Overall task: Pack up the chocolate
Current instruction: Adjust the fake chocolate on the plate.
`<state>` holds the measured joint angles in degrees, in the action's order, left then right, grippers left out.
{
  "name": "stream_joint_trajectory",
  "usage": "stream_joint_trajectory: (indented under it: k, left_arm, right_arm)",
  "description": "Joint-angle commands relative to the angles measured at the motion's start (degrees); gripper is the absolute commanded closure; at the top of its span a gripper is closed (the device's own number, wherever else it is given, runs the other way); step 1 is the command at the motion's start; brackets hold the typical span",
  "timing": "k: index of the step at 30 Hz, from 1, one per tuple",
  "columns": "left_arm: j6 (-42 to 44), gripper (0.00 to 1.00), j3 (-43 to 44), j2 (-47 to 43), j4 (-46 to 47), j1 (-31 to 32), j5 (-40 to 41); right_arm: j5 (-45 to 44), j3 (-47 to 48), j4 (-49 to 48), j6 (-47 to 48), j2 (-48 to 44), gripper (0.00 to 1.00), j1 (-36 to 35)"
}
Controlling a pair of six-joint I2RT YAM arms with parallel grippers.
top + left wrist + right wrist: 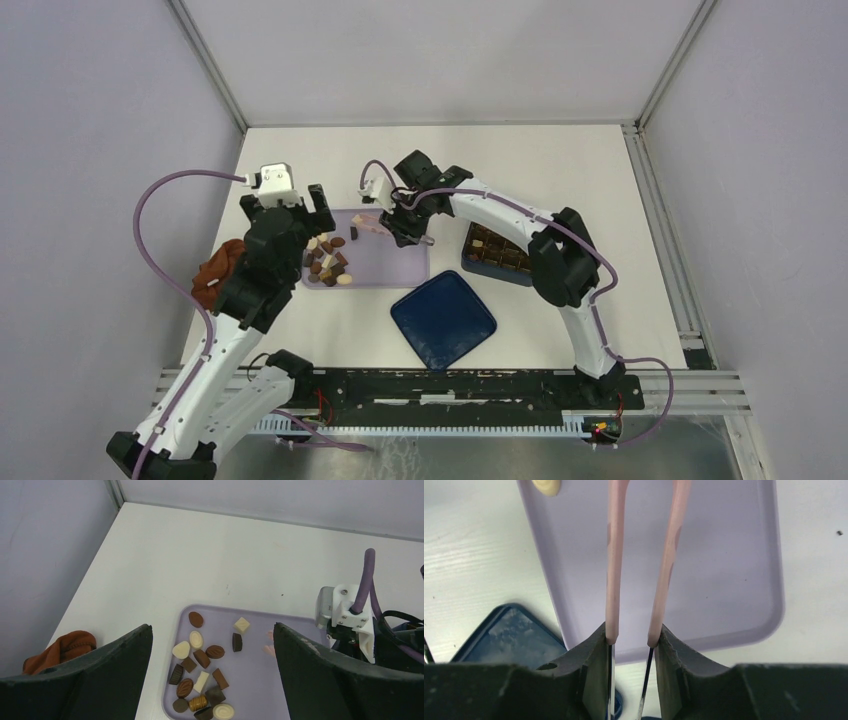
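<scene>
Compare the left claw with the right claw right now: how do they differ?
The left claw is wide open; the right claw is nearly closed. The left claw holds nothing; the right claw grips the pink tongs. The left claw faces the chocolate pieces; the right claw faces a bare stretch of the lavender tray. Only the right claw points down toward that tray.

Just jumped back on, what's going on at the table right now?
The right claw is shut on the pink tongs, holding them over the lavender tray. The left claw hangs open above the loose chocolate on that tray, holding nothing. The box on the right already holds some pieces; a dark blue lid lies beside it.
</scene>
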<state>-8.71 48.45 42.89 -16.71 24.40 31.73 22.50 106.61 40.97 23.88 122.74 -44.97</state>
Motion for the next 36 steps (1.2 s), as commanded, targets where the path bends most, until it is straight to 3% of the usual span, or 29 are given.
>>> stream_joint_trajectory:
  k: [1,21,36]
  left_arm:
    - [1.6,0.06,0.5,-0.5,1.9,-1.8,-1.2]
    - [1.2,0.07,0.2,0.3,2.2,-4.5,-3.8]
    - [0.8,0.07,0.1,0.8,2.4,-6.5,-6.2]
  right_arm:
    - [2.1,2.8,-4.9,-10.2,2.2,0.60,-0.1]
    - [1.6,3.7,-11.8,-25.5,11.0,0.58,-0.4]
    - [4.4,3.4,-13.2,-28.8,12.4,0.57,-0.8]
